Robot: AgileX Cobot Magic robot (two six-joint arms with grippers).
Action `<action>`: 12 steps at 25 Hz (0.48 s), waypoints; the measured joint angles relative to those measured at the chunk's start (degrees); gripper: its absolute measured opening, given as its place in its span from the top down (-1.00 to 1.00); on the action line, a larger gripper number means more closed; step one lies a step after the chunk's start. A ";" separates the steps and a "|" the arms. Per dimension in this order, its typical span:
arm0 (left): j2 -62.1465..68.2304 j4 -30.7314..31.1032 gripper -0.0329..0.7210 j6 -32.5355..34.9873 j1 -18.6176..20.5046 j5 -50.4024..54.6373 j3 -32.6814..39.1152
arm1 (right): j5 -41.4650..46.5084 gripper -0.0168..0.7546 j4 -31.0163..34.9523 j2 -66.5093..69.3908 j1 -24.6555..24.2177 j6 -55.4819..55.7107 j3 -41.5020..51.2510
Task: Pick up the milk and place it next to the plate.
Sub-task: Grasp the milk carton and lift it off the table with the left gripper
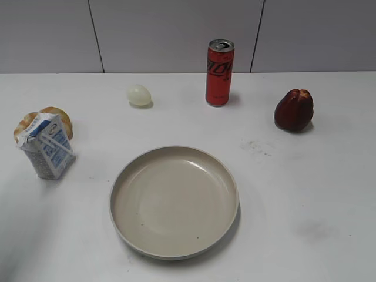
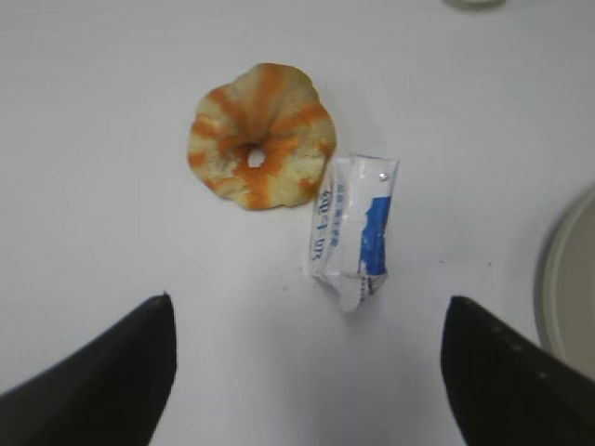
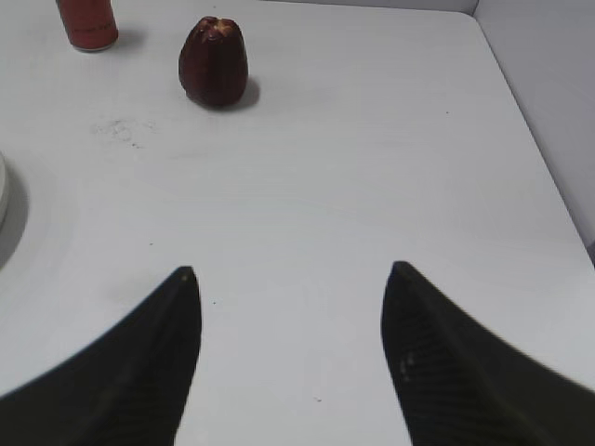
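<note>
The milk [image 1: 47,147], a small white and blue carton, stands upright at the table's left, well left of the plate [image 1: 174,200], a wide beige dish at the front middle. In the left wrist view the milk [image 2: 353,228] is seen from above, ahead of my left gripper [image 2: 307,302], which is open, empty and above the table. The plate's rim [image 2: 562,279] shows at that view's right edge. My right gripper [image 3: 290,274] is open and empty over bare table right of the plate [image 3: 3,186]. Neither gripper shows in the exterior view.
An orange-striped ring-shaped pastry [image 1: 54,116] lies just behind the milk, touching or nearly so; it also shows in the left wrist view [image 2: 262,135]. A pale egg [image 1: 139,94], a tall red can [image 1: 220,71] and a dark red fruit [image 1: 294,110] stand along the back. The table's right edge [image 3: 535,121] is near.
</note>
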 joint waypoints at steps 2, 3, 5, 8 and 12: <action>6.04 -0.34 -0.90 0.19 -1.26 3.68 -4.24 | 0.00 -0.25 0.00 0.00 0.00 0.00 0.00; 8.84 -0.45 -0.90 0.19 -1.70 4.82 -6.10 | 0.00 -0.25 0.00 0.00 0.00 0.00 0.00; 13.43 -0.53 -0.91 0.32 -2.68 6.37 -8.67 | 0.00 -0.25 0.00 0.00 0.00 0.00 0.00; 19.14 -0.60 -0.91 0.94 -4.16 6.94 -11.25 | 0.00 -0.25 0.00 0.00 0.00 0.00 0.00; 25.07 -0.65 -0.91 1.25 -5.41 6.53 -12.33 | 0.00 -0.25 0.00 0.00 0.00 0.00 0.00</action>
